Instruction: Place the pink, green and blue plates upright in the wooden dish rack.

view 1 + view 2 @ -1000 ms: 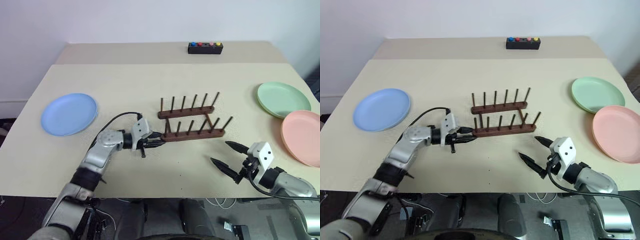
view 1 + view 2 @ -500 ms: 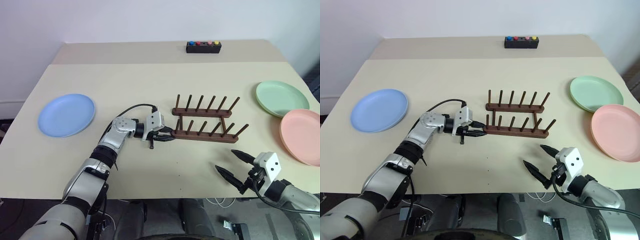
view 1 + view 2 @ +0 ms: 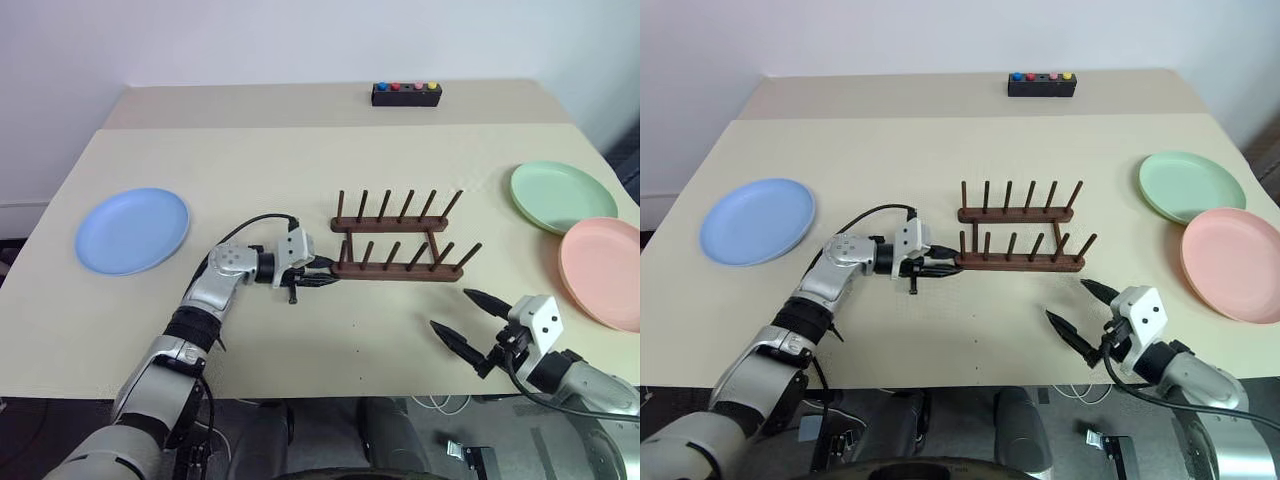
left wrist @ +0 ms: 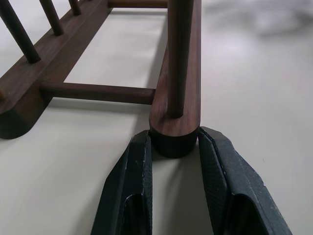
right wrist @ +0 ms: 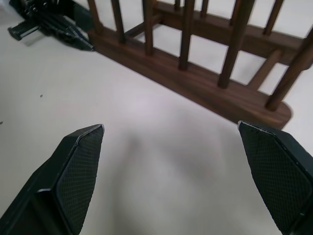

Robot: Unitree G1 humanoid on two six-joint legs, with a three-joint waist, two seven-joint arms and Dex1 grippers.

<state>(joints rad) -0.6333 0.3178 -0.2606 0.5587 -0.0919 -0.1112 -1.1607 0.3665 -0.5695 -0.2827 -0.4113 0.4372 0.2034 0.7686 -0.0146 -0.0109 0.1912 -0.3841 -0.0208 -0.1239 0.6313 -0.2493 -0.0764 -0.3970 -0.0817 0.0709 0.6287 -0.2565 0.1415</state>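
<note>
Right claw hangs spread wide and empty over the bench by its near edge, toward the right corner. Just beyond it, the wooden dish rack lies mid-bench, long axis parallel to that near edge; left claw pinches the left end of the near rail. Pink plate sits flat at the right edge, green plate just behind it (both nearer the right arm). Blue plate lies by the left edge, well apart from the rack. No plate racked yet. Judgement: the free right claw should reach rightward for pink.
</note>
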